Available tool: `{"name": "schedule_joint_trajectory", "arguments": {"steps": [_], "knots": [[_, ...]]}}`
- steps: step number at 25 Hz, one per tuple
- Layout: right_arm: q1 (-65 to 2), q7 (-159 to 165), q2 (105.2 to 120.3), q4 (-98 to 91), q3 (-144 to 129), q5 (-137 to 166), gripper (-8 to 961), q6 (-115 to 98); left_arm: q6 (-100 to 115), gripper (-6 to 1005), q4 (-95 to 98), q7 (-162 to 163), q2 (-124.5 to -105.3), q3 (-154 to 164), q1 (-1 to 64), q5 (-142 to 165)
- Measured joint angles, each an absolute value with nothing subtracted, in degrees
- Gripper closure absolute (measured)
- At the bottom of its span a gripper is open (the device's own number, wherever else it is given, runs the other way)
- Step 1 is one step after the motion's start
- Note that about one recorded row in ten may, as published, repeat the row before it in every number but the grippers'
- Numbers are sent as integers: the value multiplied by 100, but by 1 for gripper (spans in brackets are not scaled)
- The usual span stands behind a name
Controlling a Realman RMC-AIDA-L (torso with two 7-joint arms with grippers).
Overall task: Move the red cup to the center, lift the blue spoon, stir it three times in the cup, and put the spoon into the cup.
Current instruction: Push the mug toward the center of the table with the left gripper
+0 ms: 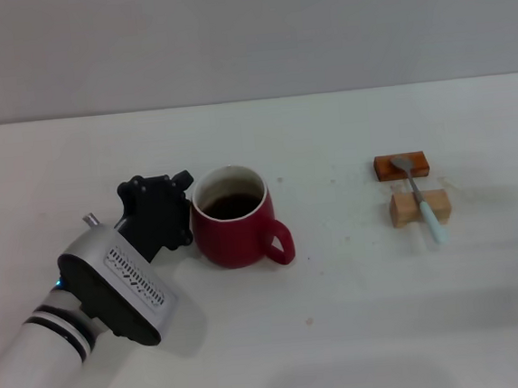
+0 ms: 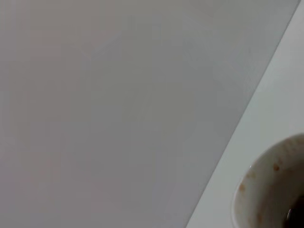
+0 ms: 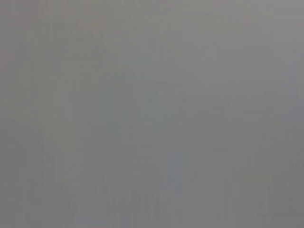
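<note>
The red cup (image 1: 235,228) stands upright on the white table, left of the middle, its handle pointing to the right and front. It has a white inside and dark liquid in it. My left gripper (image 1: 177,210) is right against the cup's left side, below rim height. The cup's white inside also shows in the left wrist view (image 2: 268,190). The blue spoon (image 1: 423,200) lies at the right, its metal bowl on an orange-brown block (image 1: 401,165) and its pale blue handle across a pale wooden block (image 1: 419,207). My right gripper is out of view.
The white table (image 1: 362,330) runs back to a grey wall (image 1: 245,32). The right wrist view shows only a plain grey surface.
</note>
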State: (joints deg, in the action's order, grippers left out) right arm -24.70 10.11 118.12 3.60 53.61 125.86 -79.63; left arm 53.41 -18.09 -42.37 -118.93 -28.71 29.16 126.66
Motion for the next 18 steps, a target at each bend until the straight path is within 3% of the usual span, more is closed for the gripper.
{"name": "schedule_joint_trajectory", "arguments": {"steps": [18], "knots": [[-2457, 1011, 11821, 360, 5361, 12586, 192, -7963, 5347, 989, -2230, -4304, -11909, -2527, 2831, 12665]]}}
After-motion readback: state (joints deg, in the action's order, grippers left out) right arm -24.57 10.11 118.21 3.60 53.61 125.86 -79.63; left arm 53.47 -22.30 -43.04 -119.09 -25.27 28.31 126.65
